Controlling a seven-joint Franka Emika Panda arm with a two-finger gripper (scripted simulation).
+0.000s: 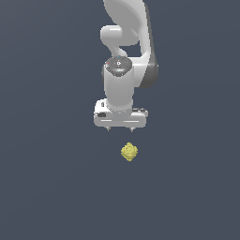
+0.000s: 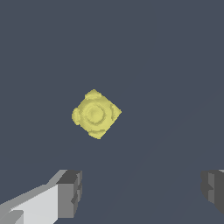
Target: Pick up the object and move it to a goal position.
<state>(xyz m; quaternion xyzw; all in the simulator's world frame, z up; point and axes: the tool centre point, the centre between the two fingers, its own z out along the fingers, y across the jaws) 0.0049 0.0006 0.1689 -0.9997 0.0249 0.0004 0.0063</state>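
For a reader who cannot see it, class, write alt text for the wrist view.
A small pale-yellow lumpy object with a ringed, bumpy face lies alone on a plain dark grey surface. The gripper has its grey jaws wide apart at the frame's edge, short of the object and not touching it.

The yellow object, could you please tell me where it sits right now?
In the exterior view the object lies on the dark floor just below the open end effector, slightly toward that view's right, untouched.

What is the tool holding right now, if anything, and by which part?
Nothing. The tool is open and empty; the pale-yellow object lies apart from it on the surface, outside the gap between the fingers.
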